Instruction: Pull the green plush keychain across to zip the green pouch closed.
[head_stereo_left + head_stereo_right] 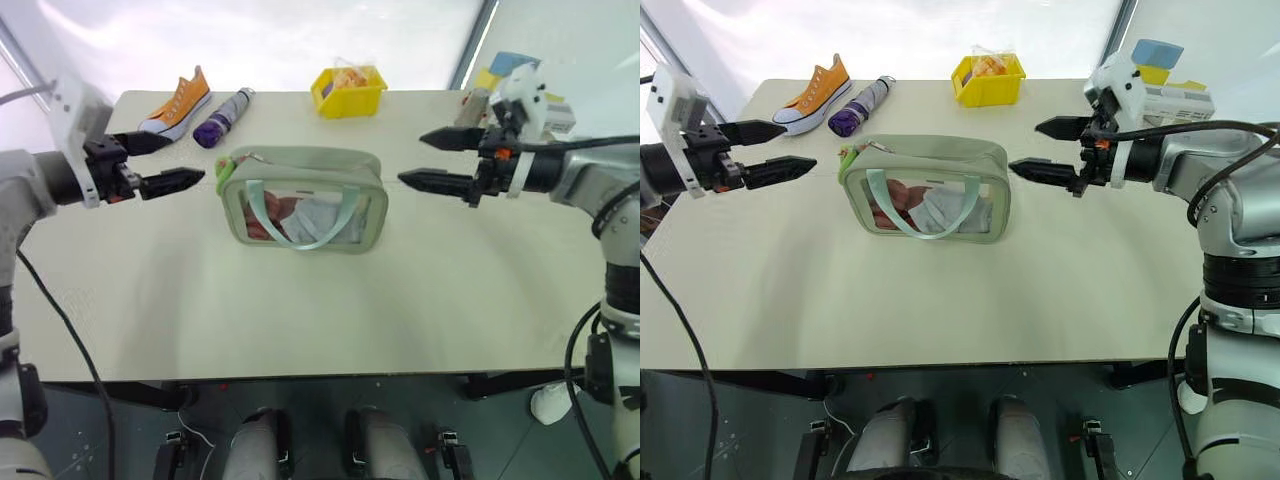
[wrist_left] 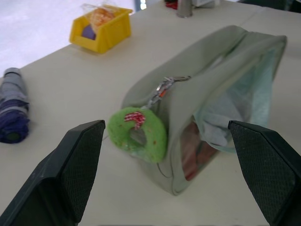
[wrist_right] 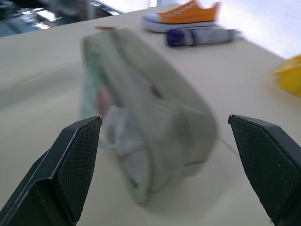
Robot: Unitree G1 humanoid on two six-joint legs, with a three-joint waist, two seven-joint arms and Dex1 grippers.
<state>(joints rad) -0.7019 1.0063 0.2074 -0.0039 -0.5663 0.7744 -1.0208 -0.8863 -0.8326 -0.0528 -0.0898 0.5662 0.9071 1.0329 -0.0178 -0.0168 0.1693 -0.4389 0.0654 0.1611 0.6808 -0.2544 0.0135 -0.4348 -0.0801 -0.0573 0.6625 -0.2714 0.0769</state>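
We've got the green pouch (image 1: pixel 303 199) sitting upright around the middle of the desk (image 1: pixel 300 310), a little nearer the far edge, its clear front panel facing the near edge and its mint strap (image 1: pixel 300 212) draped down over that panel. The green plush keychain (image 2: pixel 137 133) hangs at the pouch's top left end, right at the end of the zipper, with a small metal chain (image 2: pixel 162 87) linking it to the top.

Our left claw (image 1: pixel 165 162) hovers just off the pouch's left end, fingers spread wide apart, gripping nothing, with the keychain framed between them in the left wrist view. Our right claw (image 1: pixel 1045 148) hangs just off the pouch's right end, fingers likewise wide apart and empty.

Along the far edge we see an orange sneaker (image 1: pixel 176 102) toward the far left corner, a purple folded umbrella (image 1: pixel 223 117) beside it, and a yellow bin (image 1: pixel 348 91) near the middle.
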